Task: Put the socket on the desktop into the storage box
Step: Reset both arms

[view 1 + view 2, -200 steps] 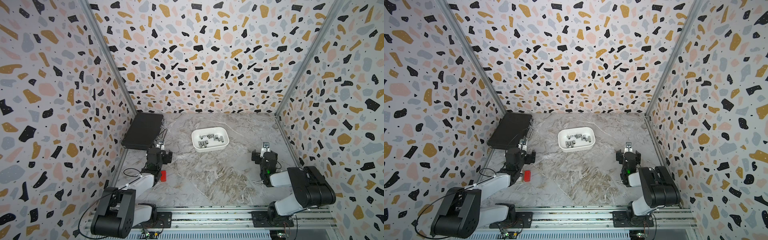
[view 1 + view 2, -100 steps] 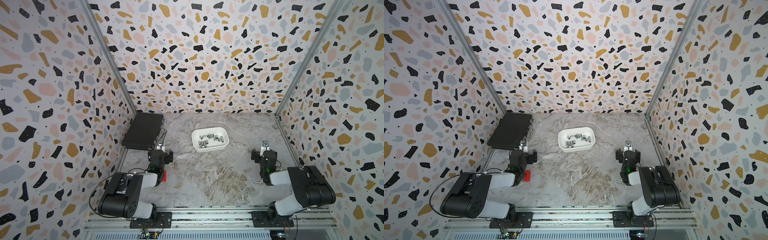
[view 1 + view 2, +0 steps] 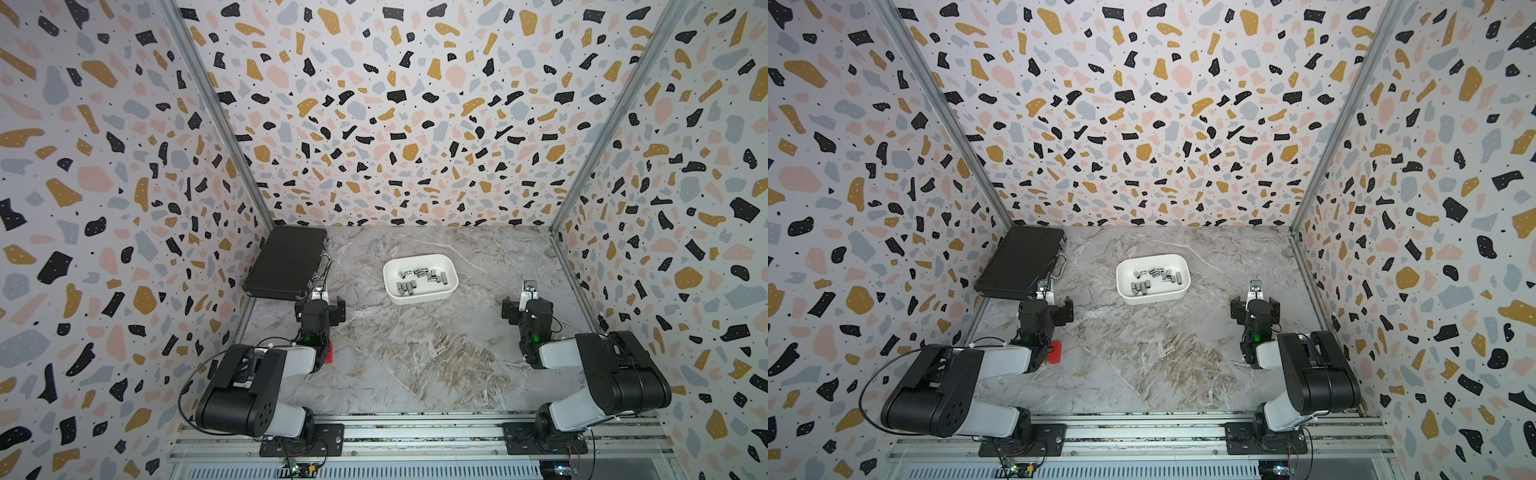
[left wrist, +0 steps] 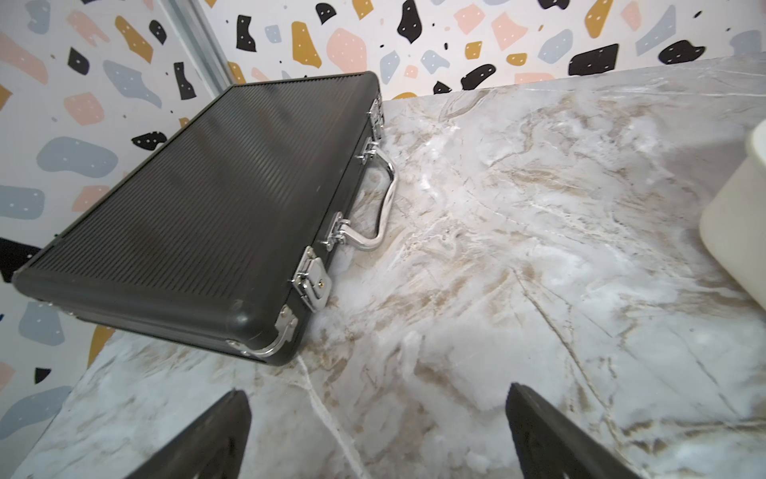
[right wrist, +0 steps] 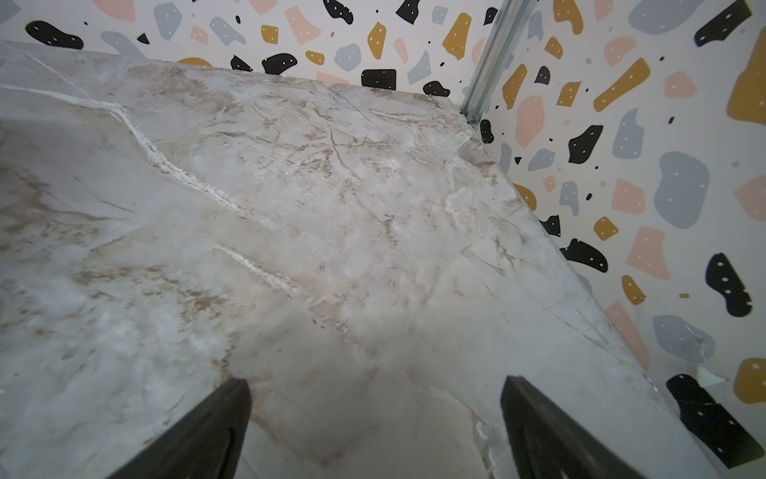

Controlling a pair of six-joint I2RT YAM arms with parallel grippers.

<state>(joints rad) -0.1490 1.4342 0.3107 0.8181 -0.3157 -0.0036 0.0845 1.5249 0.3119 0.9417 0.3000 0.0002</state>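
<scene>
The white storage box (image 3: 424, 296) (image 3: 1154, 297) stands on the marble desktop (image 3: 415, 357) near the middle, towards the back. Several small grey metal sockets (image 3: 422, 275) (image 3: 1154, 276) lie inside it. I see no socket lying loose on the desktop. My left gripper (image 3: 320, 305) (image 4: 377, 419) hovers low at the left, just in front of the black case, open and empty. My right gripper (image 3: 527, 305) (image 5: 375, 410) sits low at the right, open, with only bare marble between its fingers. The box's edge (image 4: 738, 232) shows in the left wrist view.
A flat black case (image 3: 286, 264) (image 4: 199, 215) with metal latches and a handle lies at the back left against the wall. A small red piece (image 3: 329, 353) shows beside the left forearm. Terrazzo walls close three sides. A metal rail (image 3: 415, 432) runs along the front.
The left arm's rear links have folded up and back towards its base, while its gripper has stayed near the case. The right arm and the box have not moved.
</scene>
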